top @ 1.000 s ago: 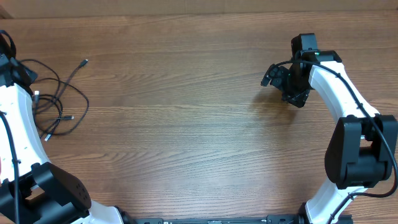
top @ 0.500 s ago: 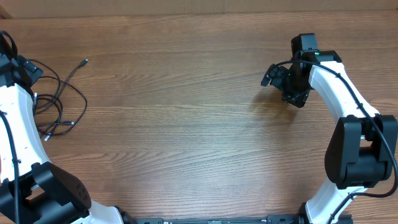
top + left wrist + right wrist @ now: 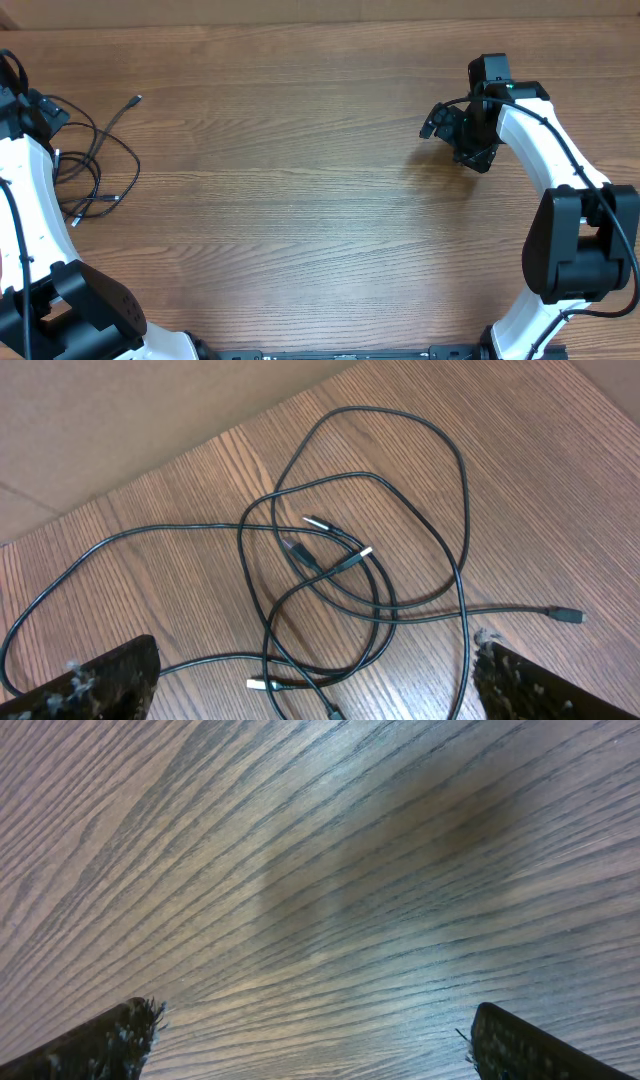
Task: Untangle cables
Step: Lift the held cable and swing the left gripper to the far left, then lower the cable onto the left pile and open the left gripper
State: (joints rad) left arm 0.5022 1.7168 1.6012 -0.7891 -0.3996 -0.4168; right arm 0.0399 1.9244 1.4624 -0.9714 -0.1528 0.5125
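Cables point(image 3: 345, 565) lie in a loose, overlapping tangle at the table's point(image 3: 300, 200) far left; overhead, the left arm hides part of them. Left gripper point(image 3: 320, 695), fingers spread wide, hangs above the tangle, holding nothing. Right gripper point(image 3: 315, 1050), equally wide, faces bare wood well apart.

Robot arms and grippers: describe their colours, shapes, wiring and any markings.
Both arms, left arm and right arm, have smooth white shells with bulky black joints and thin black wires running along them. A small green light glows by the right wrist. The fingers are black, their edges flecked with whitish scuffs.
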